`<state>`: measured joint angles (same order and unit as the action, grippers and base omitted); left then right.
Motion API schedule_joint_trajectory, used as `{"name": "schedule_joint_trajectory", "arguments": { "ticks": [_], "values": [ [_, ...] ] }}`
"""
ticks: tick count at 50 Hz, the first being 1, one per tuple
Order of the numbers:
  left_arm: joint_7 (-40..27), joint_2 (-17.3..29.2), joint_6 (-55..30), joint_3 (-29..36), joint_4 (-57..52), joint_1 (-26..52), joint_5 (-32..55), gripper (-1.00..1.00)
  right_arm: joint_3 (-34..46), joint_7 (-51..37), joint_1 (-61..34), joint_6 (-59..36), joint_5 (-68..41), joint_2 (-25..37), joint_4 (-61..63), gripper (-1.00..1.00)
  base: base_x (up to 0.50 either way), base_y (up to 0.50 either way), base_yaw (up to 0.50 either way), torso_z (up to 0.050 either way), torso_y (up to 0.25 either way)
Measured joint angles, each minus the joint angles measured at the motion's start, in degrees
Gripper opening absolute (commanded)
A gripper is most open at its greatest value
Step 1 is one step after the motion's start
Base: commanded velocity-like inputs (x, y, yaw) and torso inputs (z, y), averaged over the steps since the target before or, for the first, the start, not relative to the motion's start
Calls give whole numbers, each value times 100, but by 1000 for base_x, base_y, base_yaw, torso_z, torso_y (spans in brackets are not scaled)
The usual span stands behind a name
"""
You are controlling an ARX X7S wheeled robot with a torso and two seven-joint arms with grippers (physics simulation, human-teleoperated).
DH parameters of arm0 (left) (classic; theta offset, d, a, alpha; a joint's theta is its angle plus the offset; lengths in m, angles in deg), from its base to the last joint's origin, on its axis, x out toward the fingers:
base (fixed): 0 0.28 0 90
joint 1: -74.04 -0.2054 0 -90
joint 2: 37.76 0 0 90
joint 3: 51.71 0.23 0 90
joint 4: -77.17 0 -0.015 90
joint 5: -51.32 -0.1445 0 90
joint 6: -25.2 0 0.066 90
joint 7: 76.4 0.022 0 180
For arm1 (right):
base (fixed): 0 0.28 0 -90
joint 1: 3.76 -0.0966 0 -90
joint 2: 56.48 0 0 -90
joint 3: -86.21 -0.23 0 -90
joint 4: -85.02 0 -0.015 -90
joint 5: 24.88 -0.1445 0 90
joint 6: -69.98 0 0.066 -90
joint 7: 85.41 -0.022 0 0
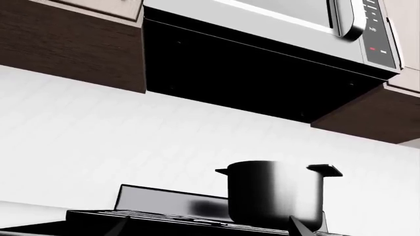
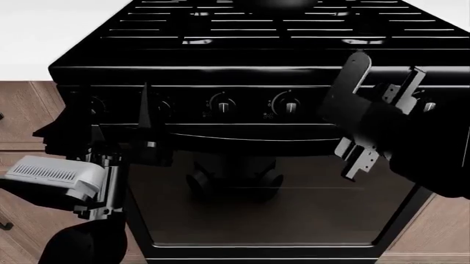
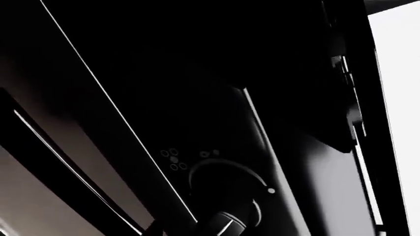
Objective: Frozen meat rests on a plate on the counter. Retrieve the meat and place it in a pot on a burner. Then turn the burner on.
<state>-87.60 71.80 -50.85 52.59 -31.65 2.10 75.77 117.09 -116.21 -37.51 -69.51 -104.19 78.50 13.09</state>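
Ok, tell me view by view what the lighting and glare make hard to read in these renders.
Left wrist view: the pot is crisp against the bright wall, a soft sheen on its side. Head view: black stove and dark right gripper merge; only thin highlights trace edges. Right wrist view: nearly all black, one knob faintly outlined, with blown-out white at one edge.

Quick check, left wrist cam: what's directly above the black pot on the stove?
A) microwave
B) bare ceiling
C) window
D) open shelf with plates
A: the pot stands on the stove grate, and a steel microwave hangs between the wooden cabinets above it.
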Motion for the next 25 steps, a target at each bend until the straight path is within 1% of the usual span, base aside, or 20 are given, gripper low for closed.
{"name": "schedule_joint_trajectory", "arguments": {
  "ticks": [12, 25],
  "values": [
    [-18, 21, 6, 1, -22, 3, 22, 100, -46, -336, 236, 145, -780, 289, 101, 100, 0, 0, 0, 0, 0],
    [-36, 38, 15, 12, -38, 2, 32, 100, -82, -1111, -4, -43, -1713, 603, 559, 100, 0, 0, 0, 0, 0]
  ]
}}
